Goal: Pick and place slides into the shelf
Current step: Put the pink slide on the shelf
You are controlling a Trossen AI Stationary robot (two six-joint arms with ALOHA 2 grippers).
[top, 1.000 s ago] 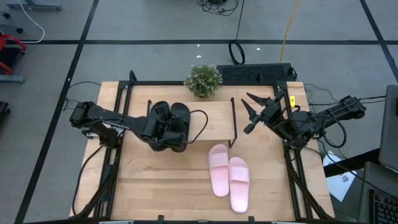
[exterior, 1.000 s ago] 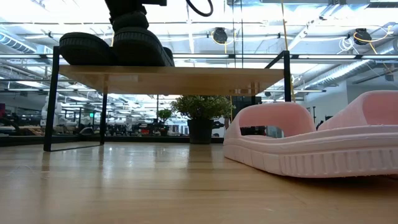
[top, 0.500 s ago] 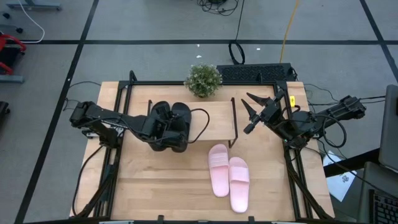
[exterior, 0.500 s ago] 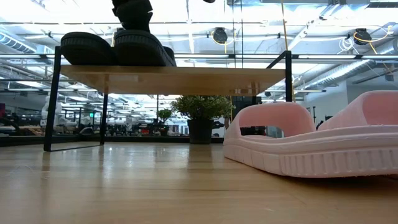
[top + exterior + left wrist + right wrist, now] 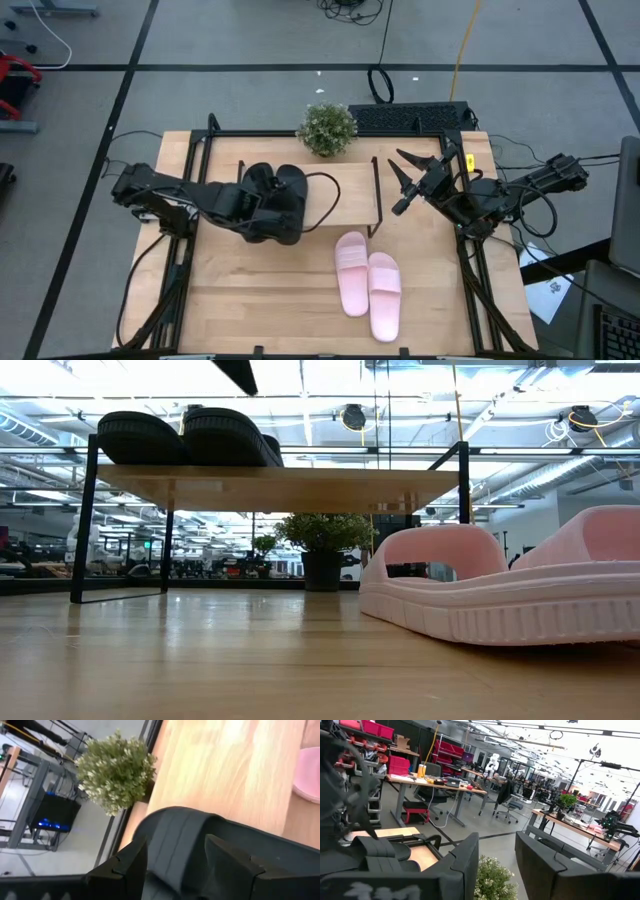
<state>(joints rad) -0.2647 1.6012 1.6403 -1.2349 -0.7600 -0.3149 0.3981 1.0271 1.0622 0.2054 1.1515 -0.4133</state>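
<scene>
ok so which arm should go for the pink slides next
Probably the right. The right gripper is open and free, hovering near the pink slides; the left gripper sits over the black slides on the shelf.

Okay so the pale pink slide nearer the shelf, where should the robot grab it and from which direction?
Grip the pale pink slide nearer the shelf by its wide strap, coming straight down from above. It lies flat, sole down, on the wooden tabletop, and its strap arches clear of the footbed, leaving a gap for one finger. Its partner lies against its outer side, so side grips look crowded.
</scene>
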